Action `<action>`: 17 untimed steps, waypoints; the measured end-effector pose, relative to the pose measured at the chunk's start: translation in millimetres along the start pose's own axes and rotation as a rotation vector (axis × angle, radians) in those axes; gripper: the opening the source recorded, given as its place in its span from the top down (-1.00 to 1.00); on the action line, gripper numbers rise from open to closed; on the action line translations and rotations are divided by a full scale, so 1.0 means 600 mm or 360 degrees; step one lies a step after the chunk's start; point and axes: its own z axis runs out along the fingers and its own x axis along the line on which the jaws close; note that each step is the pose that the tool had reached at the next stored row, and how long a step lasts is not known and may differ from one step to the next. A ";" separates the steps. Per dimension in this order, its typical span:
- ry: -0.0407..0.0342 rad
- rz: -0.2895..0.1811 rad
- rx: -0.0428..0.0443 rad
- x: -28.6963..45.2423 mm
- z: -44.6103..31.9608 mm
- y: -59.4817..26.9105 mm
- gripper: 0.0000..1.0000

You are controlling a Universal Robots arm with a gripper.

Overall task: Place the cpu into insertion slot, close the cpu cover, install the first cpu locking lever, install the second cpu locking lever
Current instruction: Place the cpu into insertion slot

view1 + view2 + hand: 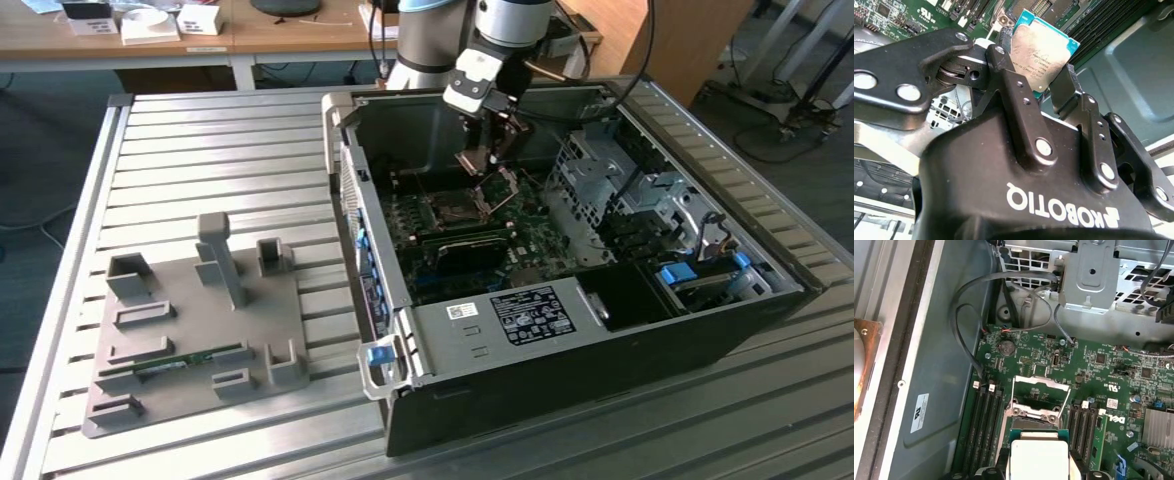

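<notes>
In the upper middle of the exterior view the arm (514,20) hangs upright inside the open computer case (350,190), pincer (481,160) clamped on two opposite edges of the cpu (1043,50), held clear above the motherboard (1094,370) near the insertion slot (1035,413), whose cpu cover (1041,381) stands raised.

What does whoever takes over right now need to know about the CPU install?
Grip: the gripper is shut on the cpu, pinching two opposite edges, above the motherboard inside the computer case.
Socket: the insertion slot does not hold the cpu yet.
Cover: the cpu cover stands hinged open.
Done: cpu in the grip, close over the socket area.
Left: seating the cpu, closing the cover, both locking levers.
</notes>
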 end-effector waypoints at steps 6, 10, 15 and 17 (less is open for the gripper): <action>0.0007 0.0001 0.0042 0.000 0.000 0.000 -0.08; 0.0007 0.0004 0.0042 0.000 0.000 0.000 -0.08; 0.0002 0.0101 0.0040 0.000 0.001 0.000 -0.08; -0.0001 0.0155 0.0039 0.000 0.002 0.000 -0.08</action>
